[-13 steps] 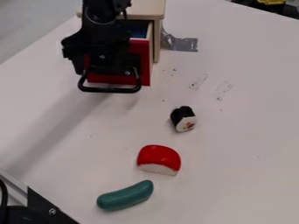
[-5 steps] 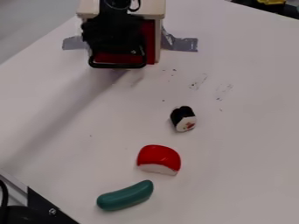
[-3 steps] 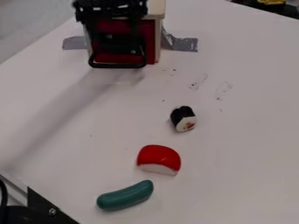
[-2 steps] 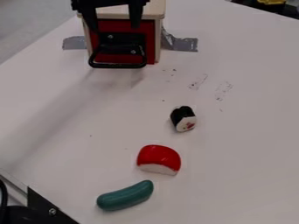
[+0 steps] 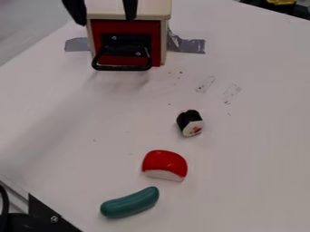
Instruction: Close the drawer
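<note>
"Gripper [image 5: 105, 21] has drawn up, and the red drawer [image 5: 128, 28] slid in?"
"Yes, it sits closed in the wooden cabinet [image 5: 156, 10]."
"And the fingers?"
"Spread apart, near the cabinet's upper front edge."

The drawer [image 5: 126, 28] is red with a black handle [image 5: 122, 68], the sausage-shaped piece [image 5: 129, 202] green, the domed piece [image 5: 165, 165] red and white
</note>
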Robot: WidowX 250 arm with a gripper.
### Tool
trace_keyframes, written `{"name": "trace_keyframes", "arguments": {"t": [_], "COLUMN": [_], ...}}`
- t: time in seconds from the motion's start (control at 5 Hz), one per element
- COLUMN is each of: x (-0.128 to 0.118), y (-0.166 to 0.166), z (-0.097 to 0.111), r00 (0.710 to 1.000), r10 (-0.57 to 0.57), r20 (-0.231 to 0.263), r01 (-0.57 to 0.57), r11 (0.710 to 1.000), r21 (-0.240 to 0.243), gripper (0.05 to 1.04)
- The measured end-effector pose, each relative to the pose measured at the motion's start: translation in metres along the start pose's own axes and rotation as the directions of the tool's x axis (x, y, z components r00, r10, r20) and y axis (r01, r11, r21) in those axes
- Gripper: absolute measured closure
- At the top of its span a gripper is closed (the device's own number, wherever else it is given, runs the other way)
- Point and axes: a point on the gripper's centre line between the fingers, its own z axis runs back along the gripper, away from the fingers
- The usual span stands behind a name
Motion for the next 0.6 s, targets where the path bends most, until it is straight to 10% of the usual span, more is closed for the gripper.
{"name": "trace_keyframes", "arguments": {"t": [0.6], "x": [-0.032], "y": [0.013], "z": [-0.009], "r00": [0.971], "r10": [-0.086], "r20": [-0.223], "r01": [0.105], "r11": [0.992], "r21": [0.072], "gripper": [0.085]}}
